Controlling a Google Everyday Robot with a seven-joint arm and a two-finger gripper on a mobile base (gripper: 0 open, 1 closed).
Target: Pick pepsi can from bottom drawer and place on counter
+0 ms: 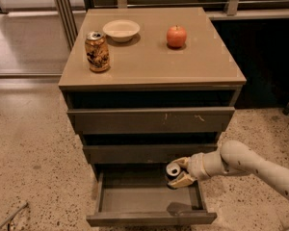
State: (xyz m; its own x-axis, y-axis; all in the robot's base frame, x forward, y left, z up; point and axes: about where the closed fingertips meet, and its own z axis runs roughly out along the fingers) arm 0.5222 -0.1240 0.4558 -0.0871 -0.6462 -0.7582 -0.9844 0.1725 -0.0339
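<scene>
The pale, two-finger gripper [178,172] is at the right back part of the open bottom drawer [135,198], the lowest grey-brown box with a plain flat front. Its two fingers [182,180] are closed around the small pepsi can [173,169]. The can's round silver top shows, and it is about upright. The can is held up over the drawer floor, just under the middle drawer [149,153]. A dark shadow lies on the drawer floor below it. The thick cream arm [250,163] reaches in from the right side.

The smooth tan counter [149,64] is the top of the cabinet. On it stand a gold-orange can with dark patterns [97,51], a shallow white bowl [121,30] and a red apple [176,36]. The top drawer [149,121] has small scratches on its front.
</scene>
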